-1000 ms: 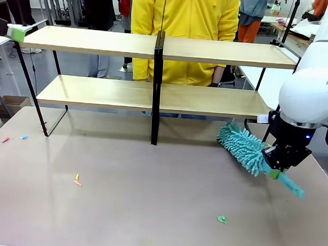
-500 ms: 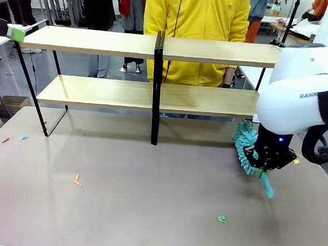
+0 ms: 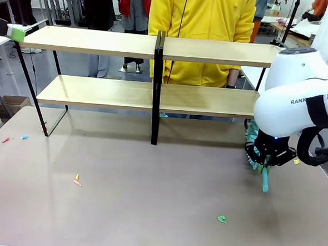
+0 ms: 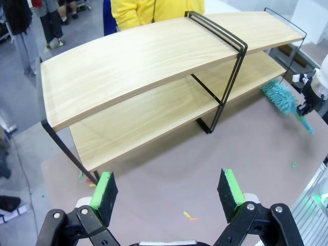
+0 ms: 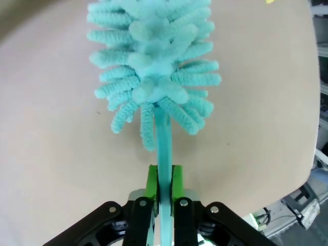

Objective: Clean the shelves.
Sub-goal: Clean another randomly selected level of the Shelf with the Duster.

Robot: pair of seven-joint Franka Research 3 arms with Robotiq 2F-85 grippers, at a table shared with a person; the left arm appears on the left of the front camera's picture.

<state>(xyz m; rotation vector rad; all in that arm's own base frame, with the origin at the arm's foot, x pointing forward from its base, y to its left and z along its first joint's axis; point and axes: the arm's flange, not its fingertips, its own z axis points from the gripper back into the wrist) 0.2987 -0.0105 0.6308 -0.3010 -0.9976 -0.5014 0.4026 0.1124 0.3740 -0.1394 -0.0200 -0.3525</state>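
Wide two-tier light-wood shelves in black metal frames at table's far side, right gripper clamped on teal fluffy duster just beside their right end, left gripper spread apart, holding nothing, "RANK" partly legible on right arm.

Two racks side by side, each w/ two wood boards, black end frames meeting in the centre. One teal duster. Two grippers: left gripper, right gripper. Approx. five small coloured scraps on one table. One person in yellow directly behind the racks; others stand farther back.
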